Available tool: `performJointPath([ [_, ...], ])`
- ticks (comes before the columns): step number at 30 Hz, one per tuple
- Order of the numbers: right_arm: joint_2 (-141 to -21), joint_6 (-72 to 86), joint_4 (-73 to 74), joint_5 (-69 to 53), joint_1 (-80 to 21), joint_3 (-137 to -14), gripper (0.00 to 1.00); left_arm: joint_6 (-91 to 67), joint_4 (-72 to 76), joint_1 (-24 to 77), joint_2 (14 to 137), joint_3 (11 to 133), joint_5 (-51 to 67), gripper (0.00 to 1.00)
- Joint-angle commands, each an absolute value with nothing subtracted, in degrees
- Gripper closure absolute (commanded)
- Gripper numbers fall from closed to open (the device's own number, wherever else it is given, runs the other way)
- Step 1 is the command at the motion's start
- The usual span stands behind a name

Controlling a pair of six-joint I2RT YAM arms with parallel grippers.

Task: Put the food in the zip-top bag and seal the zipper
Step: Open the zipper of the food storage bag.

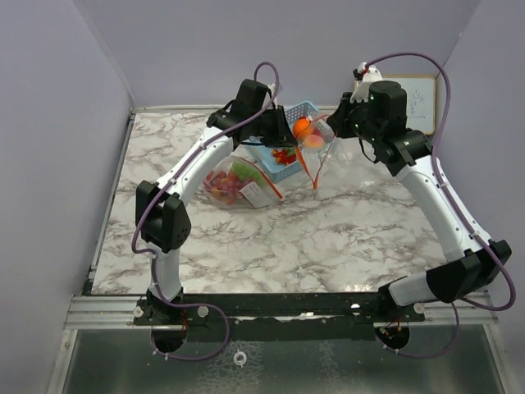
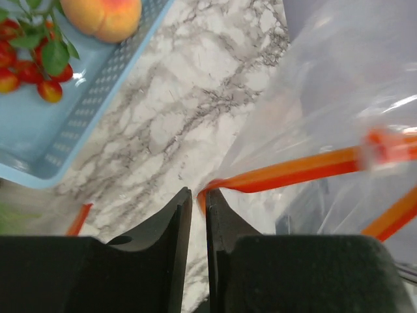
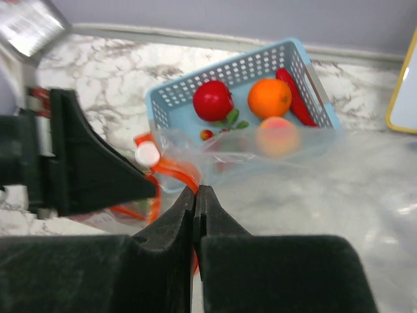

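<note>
- the bag (image 1: 318,160) hangs off the table (image 1: 328,238) between the two arms, just in front of the blue basket (image 3: 228,68); it looks empty to me, and the fruit seen through it seems to be sitting in the basket behind
- left gripper (image 2: 199,193): fingers pinched nearly together, with the folded end of the orange zipper strip (image 2: 293,171) caught at the tips
- right gripper (image 3: 196,189): fingers closed right up on the bag's top edge, with the strip running in between them
- in the basket: apple (image 3: 213,101), orange (image 3: 269,98), peach (image 2: 104,16) and some little red pieces (image 2: 29,68) with green leaves
- what looks like a separate clear bag (image 1: 234,185) lies on the table just beside the basket, on the left arm's side, with grapes (image 1: 220,185) and a green piece (image 1: 244,171) inside
- handling, my guess: the film is thin, floppy and slippery and weighs next to nothing, so it sags and folds wherever it isn't held
- the strip is the only stiffish part, so grab there, out toward its ends, to spread the mouth
- the fruit looks like light hard plastic, round enough to squirt out of a pinch, so take it across the middle
- watch for the strip sliding out of those narrow tips once weight drops in
</note>
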State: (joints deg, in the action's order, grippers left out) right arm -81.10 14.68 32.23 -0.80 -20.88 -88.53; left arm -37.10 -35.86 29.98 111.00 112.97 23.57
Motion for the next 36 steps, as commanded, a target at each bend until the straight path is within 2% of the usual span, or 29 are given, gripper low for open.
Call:
performJointPath([
  [1,-82.9,13.86,28.25,-2.44,-22.12,-93.57,0.98,-43.49,-29.7,30.11,107.61,109.11,29.32,0.76],
  [7,-83.57,14.19,27.92,-1.37,-23.07,-93.33,0.98,-49.0,-26.81,30.25,105.73,106.03,30.43,0.62],
  [21,-84.6,14.14,26.77,0.86,-24.75,-91.15,0.98,-59.41,-12.64,30.25,100.48,96.57,32.59,0.37],
  [32,-84.91,13.5,26.39,2.49,-25.39,-90.53,0.98,-60.77,-10.39,30.26,100.38,97.41,32.86,0.34],
  [36,-84.82,13.65,26.42,2.2,-25.4,-90.92,0.98,-60.83,-10.22,30.34,101.52,96.93,32.89,0.38],
])
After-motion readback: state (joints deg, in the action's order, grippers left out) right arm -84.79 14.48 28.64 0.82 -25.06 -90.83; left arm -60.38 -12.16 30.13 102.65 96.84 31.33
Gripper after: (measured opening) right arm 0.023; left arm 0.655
